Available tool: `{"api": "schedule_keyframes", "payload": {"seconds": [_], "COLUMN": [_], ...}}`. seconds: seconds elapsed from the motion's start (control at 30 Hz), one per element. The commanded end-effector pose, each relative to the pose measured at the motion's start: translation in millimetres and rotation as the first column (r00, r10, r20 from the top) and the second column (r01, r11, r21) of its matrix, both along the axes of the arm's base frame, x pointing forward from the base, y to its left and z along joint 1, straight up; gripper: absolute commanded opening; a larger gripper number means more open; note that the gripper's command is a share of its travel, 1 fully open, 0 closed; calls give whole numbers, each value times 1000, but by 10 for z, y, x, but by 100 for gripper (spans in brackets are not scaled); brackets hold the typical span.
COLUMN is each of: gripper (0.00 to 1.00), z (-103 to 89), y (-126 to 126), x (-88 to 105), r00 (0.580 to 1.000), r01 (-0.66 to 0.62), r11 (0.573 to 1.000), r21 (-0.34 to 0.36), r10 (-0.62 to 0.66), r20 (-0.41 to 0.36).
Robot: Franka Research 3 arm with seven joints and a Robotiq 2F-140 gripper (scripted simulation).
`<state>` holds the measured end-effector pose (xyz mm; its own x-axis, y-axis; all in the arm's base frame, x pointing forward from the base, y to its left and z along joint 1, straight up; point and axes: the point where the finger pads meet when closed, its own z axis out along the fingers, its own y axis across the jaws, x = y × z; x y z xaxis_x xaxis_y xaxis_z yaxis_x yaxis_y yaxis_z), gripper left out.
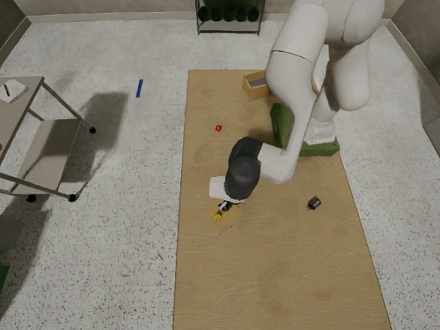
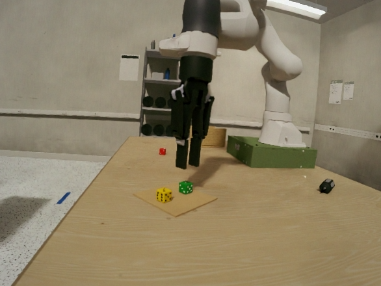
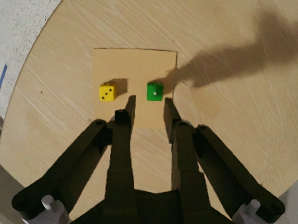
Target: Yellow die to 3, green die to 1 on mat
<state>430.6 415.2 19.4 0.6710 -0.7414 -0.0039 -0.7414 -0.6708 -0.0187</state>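
Above mat [image 2: 182,205], hand [image 2: 188,160] hangs vertical, seemingly empty.

A lab: bare grey walls, speckled floor [image 1: 113,244], shelf rack [image 2: 143,97], wheeled cart [image 1: 56,97], posted notices [image 2: 335,91].
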Motion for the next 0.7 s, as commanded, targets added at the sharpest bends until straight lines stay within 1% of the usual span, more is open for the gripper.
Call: {"api": "schedule_keyframes", "payload": {"seconds": [0.0, 0.13, 0.27, 0.3, 0.67], "gripper": [32, 32, 32, 100, 100], "z": [140, 236, 254, 254, 254], "y": [-50, -50, -50, -50, -50], "x": [-39, -38, -38, -38, -38], "r00": [1000, 1000, 1000, 1000, 1000], "r01": [-20, -20, -20, -20, -20], "r11": [1000, 1000, 1000, 1000, 1000], "r21": [-12, -12, -12, -12, -12], "r10": [20, 20, 20, 20, 20], "r20": [-14, -14, -14, -14, -14]}}
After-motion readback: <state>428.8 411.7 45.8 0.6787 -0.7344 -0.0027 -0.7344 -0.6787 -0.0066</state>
